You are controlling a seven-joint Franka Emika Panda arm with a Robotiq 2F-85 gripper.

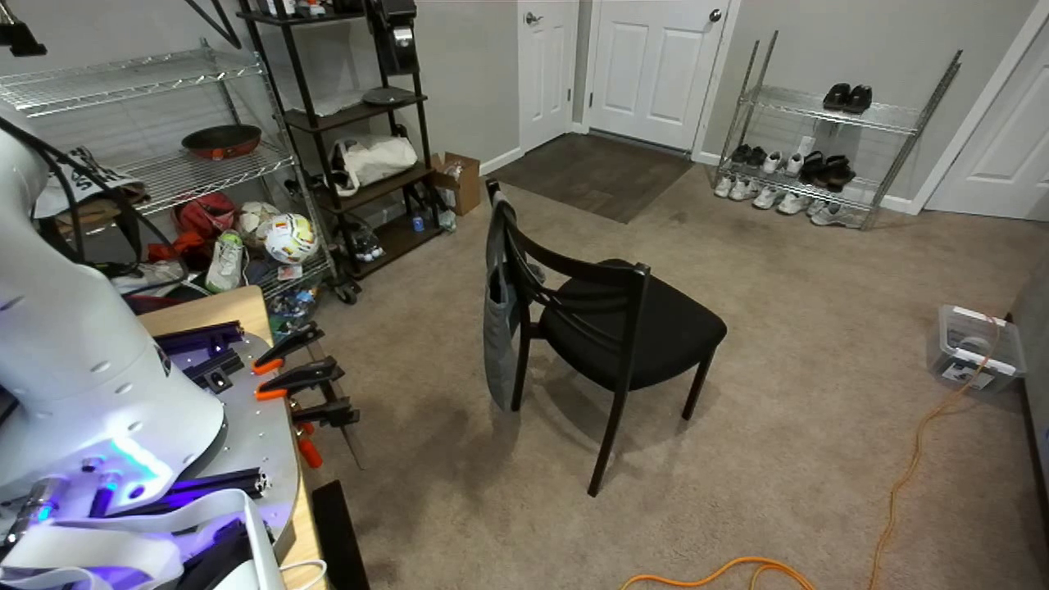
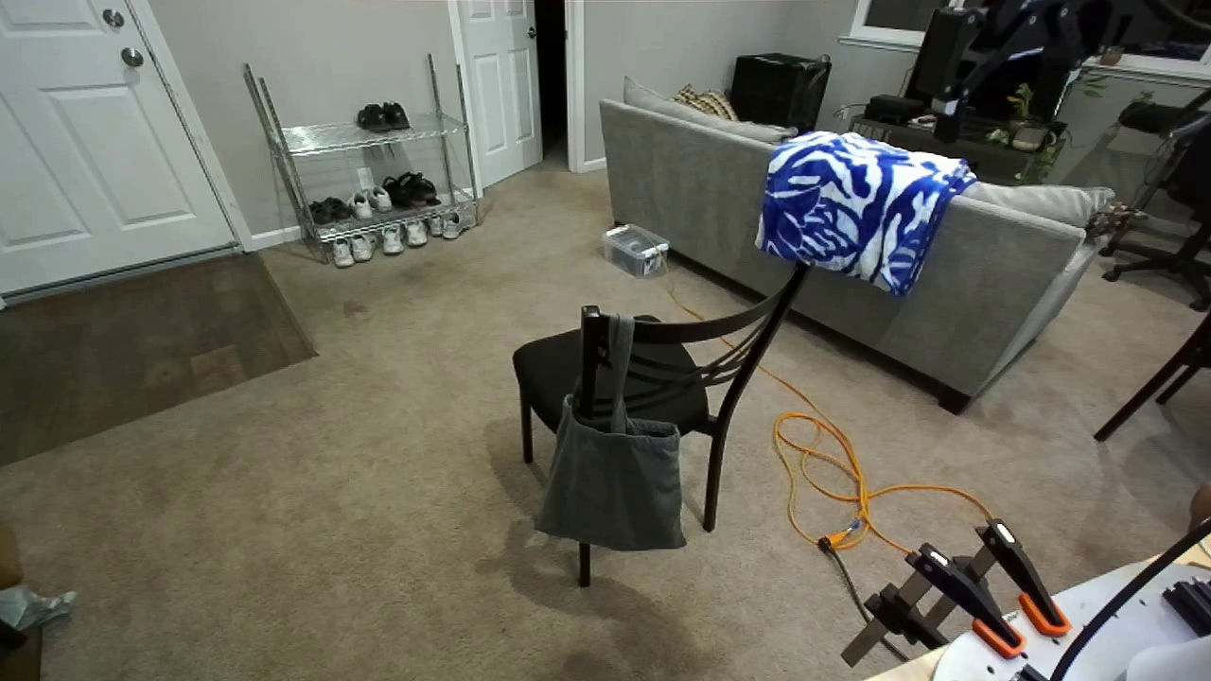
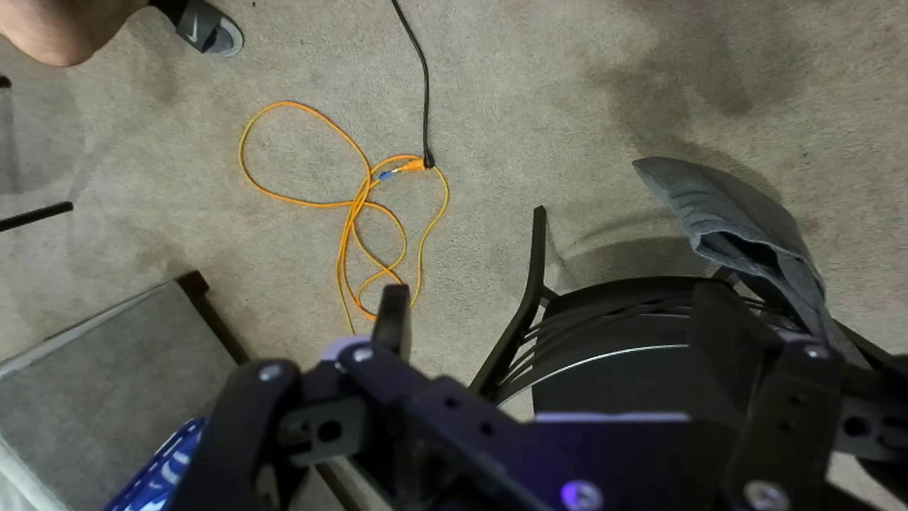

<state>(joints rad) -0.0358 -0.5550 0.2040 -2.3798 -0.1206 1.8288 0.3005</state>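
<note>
In the wrist view my gripper (image 3: 557, 312) stands open, its two dark fingers spread wide with nothing between them. Below it is a black chair (image 3: 603, 383), also seen in both exterior views (image 1: 647, 319) (image 2: 558, 374). A grey tote bag (image 3: 745, 213) hangs by its strap from a corner of the chair's backrest; the bag (image 2: 615, 482) faces the camera in an exterior view. Dark gripper linkage (image 2: 1017, 43) shows at the top right there, apart from the chair and bag. A blue-and-white blanket (image 2: 861, 203) drapes over the sofa back.
The grey sofa (image 2: 700, 180) stands behind the chair. An orange cord (image 2: 861, 482) loops across the carpet. Clamps (image 1: 299, 377) jut from the robot's table. A clear bin (image 1: 979, 348) sits near the sofa. A person's leg (image 3: 71, 28) enters the wrist view's corner.
</note>
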